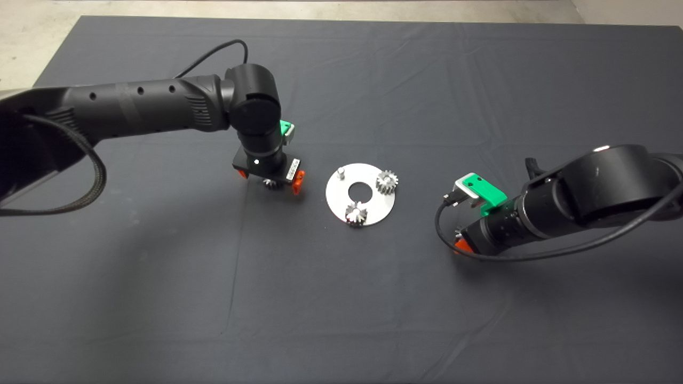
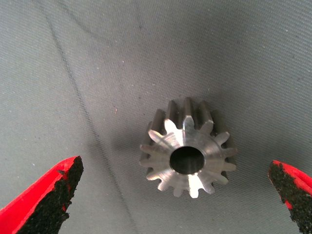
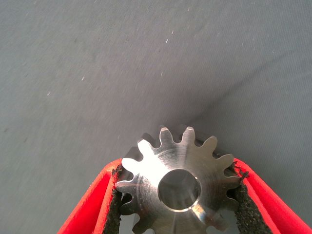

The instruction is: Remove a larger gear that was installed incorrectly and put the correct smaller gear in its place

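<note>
held between the pads of the right gripper [image 3: 178, 195], the larger gear [image 3: 178, 187] sits over the mat [image 1: 160, 266], at about 3 o'clock from the round plate [image 1: 368, 212]. left gripper [image 2: 175, 195], at 9 o'clock from the plate, stands wide open around the smaller gear [image 2: 187, 148], which lies flat on the mat. two gears remain on the plate; the peg [image 1: 340, 172] at 11 o'clock is bare. judged step: pickup of the replacement. next, close on it squarely, then align its hole with the peg.
</note>
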